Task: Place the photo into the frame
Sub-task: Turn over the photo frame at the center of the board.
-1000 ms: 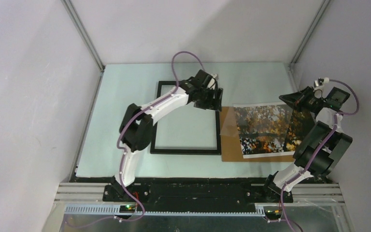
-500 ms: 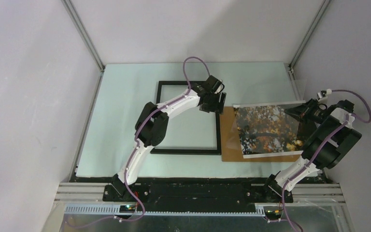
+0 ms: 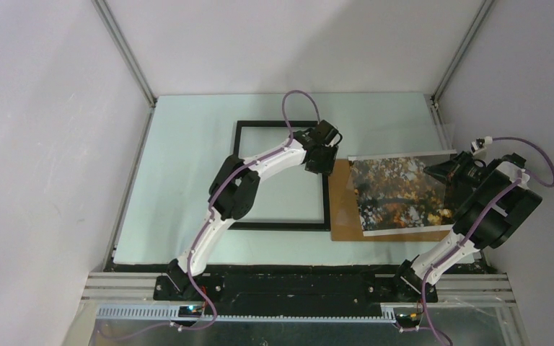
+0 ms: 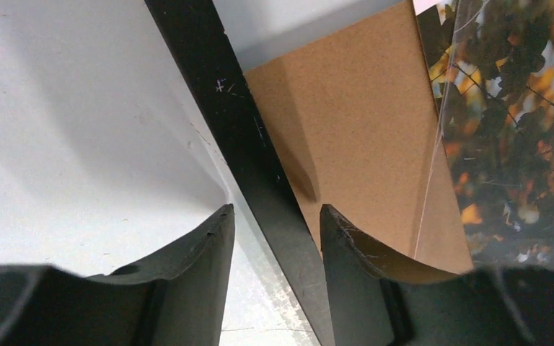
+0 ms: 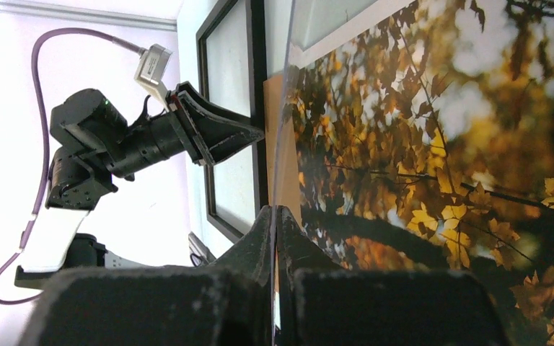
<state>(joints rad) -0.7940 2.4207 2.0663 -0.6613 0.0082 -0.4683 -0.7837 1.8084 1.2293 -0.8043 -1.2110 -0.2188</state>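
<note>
The black frame (image 3: pixel 239 173) lies flat mid-table. My left gripper (image 3: pixel 323 164) is down over its right bar; in the left wrist view the jaws are open and straddle that bar (image 4: pixel 245 137), one finger on each side. The photo (image 3: pixel 397 191) of autumn leaves lies face up on a brown backing board (image 3: pixel 343 209) to the right of the frame. A clear pane (image 5: pixel 285 108) covers the photo, and its left edge (image 4: pixel 433 144) reaches over the board. My right gripper (image 5: pixel 276 213) is shut on the pane's right edge at the photo's far right (image 3: pixel 443 171).
The board's left side touches or nearly touches the frame's right bar. Grey enclosure walls stand close on the left, back and right. The right arm's elbow (image 3: pixel 501 209) sits by the right wall. The mint table surface (image 3: pixel 180 180) spreads left of the frame.
My left gripper lowered over the frame's right bar and its jaws narrowed. My right gripper moved toward the table's front and lowered the still tilted pane over the photo.
</note>
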